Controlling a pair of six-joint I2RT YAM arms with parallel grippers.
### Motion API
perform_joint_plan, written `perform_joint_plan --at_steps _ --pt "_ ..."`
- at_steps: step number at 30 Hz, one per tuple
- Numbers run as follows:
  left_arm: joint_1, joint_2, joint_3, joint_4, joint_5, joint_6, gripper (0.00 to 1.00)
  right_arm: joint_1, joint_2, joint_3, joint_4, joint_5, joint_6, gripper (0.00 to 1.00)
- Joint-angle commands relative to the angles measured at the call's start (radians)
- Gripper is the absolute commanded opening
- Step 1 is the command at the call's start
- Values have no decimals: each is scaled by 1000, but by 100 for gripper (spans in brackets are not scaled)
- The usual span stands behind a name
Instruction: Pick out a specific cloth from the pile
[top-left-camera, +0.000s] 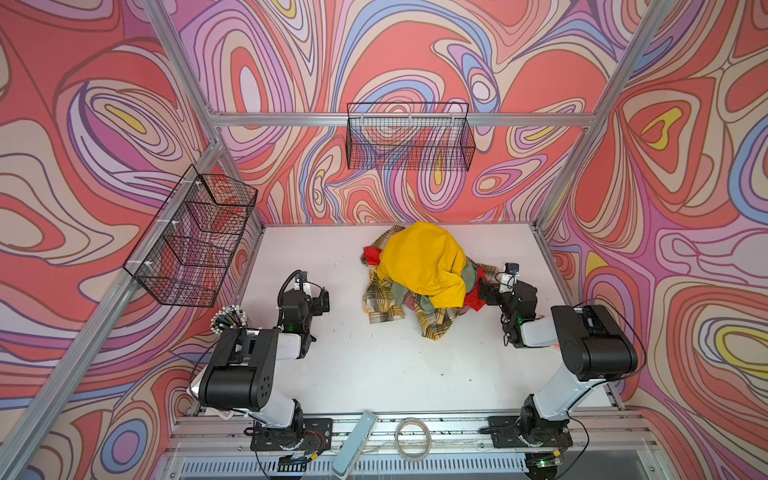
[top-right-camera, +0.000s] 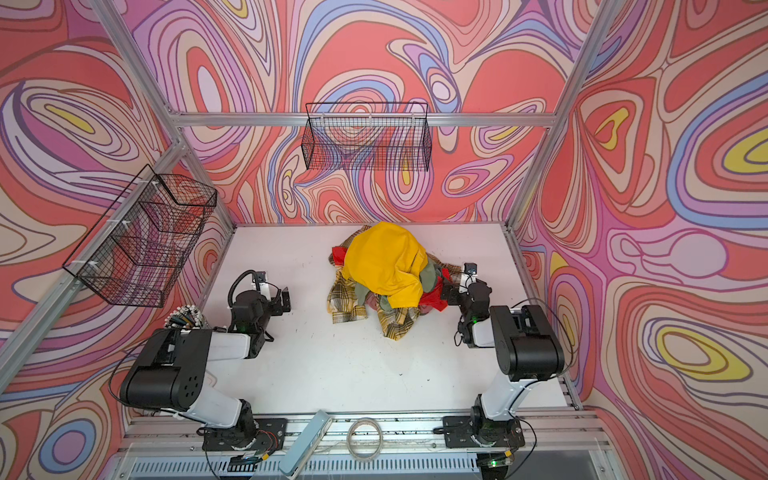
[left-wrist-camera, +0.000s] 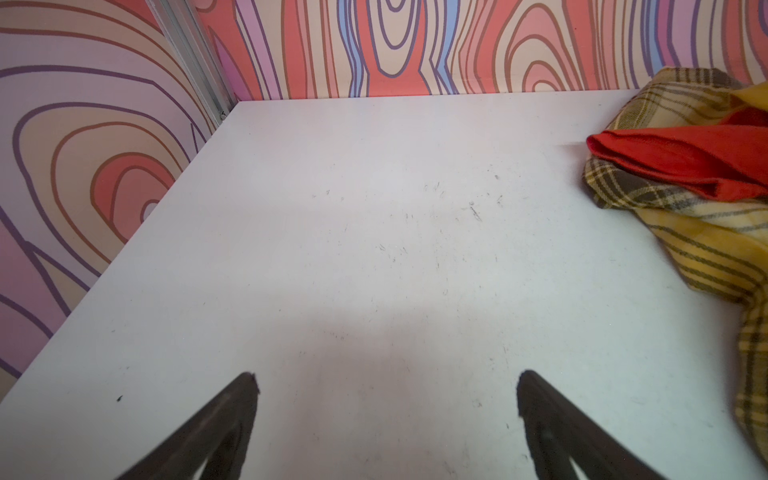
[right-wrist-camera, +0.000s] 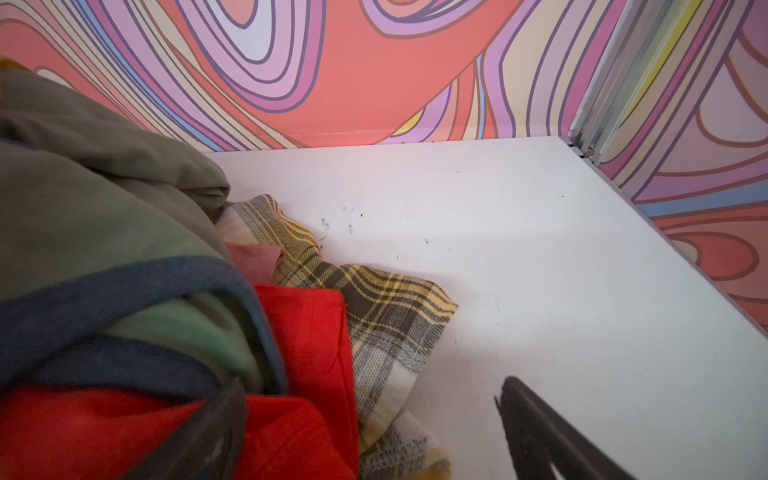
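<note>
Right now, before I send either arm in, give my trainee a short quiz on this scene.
1. Which cloth drapes over the top of the pile? A) plain yellow cloth B) red cloth C) plaid cloth
2. True or false: the left arm's jaws stand open over bare table.
3. Which arm's jaws are at the pile's edge?
Key:
1. A.
2. True; they hold nothing.
3. The right arm's jaws. They are open where the red cloth meets the plaid cloth, and have not closed on either.
</note>
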Motion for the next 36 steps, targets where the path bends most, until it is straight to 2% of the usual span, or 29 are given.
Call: perform_joint_plan --at_steps 1,20,21,23,26,28,34,36 --pt "-4 -1 -1 17 -3 10 100 -1 2 14 -18 13 7 98" --pt "-4 -3 -4 22 -12 6 100 -1 -2 7 -8 19 5 98" --pt "-4 -13 4 3 -37 -3 100 -2 -5 4 -1 18 7 98" --pt "-4 -87 45 -143 -71 -17 100 -1 -50 -5 -22 46 18 98" --pt "-4 -215 126 -397 -87 -53 100 -4 -176 13 -184 105 67 98" --pt "-4 -287 187 -498 -90 -113 100 -4 -256 36 -310 75 98 98" --pt "-17 -424 161 -576 -5 -241 100 -4 -468 102 -566 -72 144 95" --pt "-57 -457 158 -614 -21 -252 99 -4 -522 122 -628 -123 149 93"
